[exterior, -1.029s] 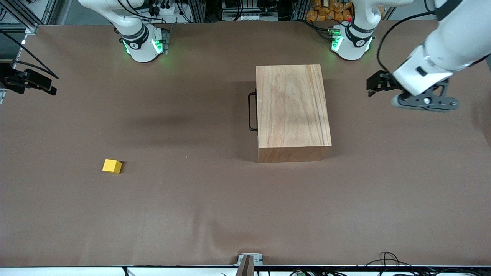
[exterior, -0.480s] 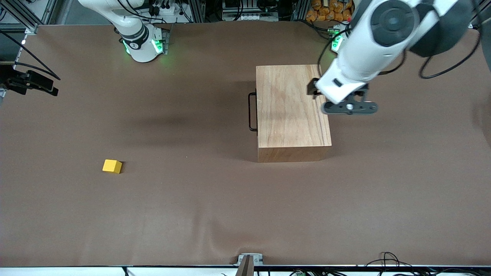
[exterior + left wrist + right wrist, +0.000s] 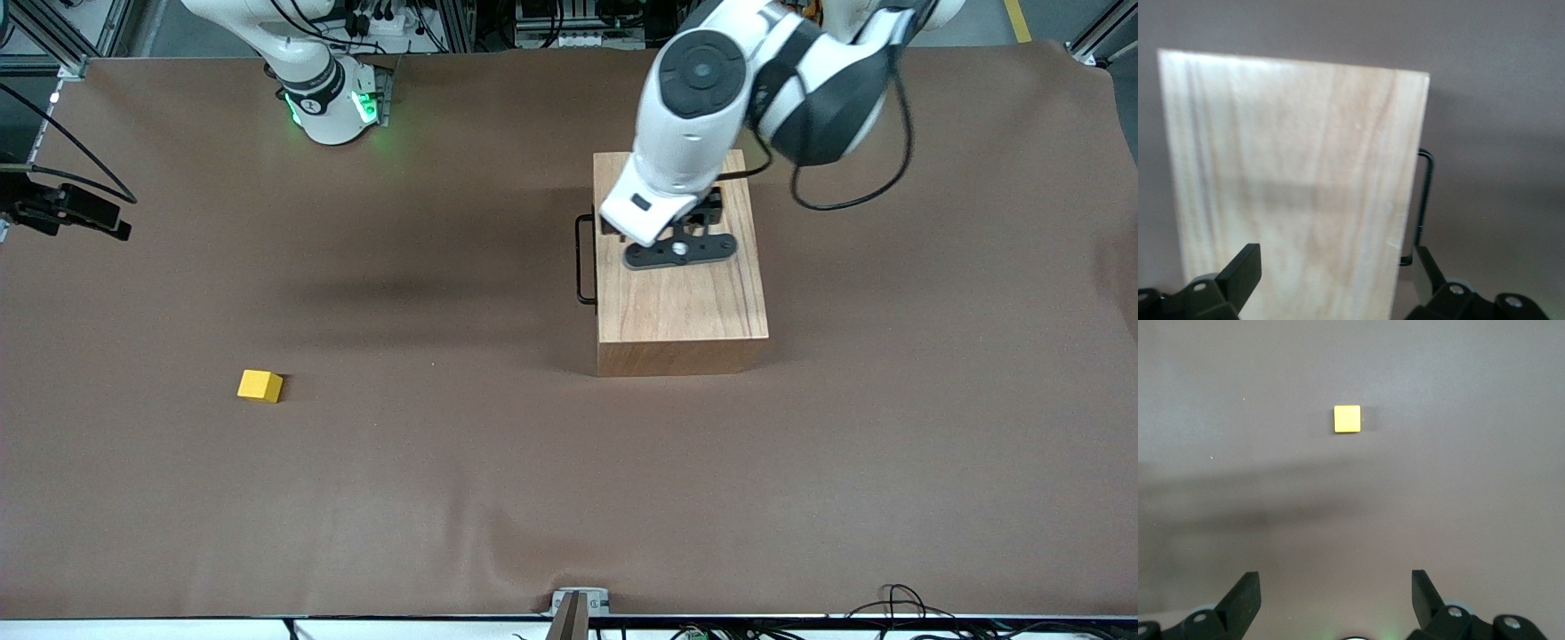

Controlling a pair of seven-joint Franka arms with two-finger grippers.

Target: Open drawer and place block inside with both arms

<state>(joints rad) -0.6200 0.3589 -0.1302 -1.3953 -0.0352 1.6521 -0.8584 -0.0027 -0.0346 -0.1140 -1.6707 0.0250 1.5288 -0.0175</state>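
Left gripper [image 3: 680, 251] hovering over wooden box [image 3: 680, 302], frame centre, fingers wide. Right gripper [image 3: 1336, 603] spread wide, above block [image 3: 1347, 419].

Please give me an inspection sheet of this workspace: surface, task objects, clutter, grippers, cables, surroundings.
Surface: brown table cover, slightly wrinkled.
Task objects: wooden box with drawer shut, black handle facing the right arm's end; yellow block on the cover, nearer the front camera.
Clutter: nothing seen.
Grippers: left gripper open above the box; right gripper open, high above the block.
Cables: black cable on left arm.
Surroundings: equipment along the base edge.
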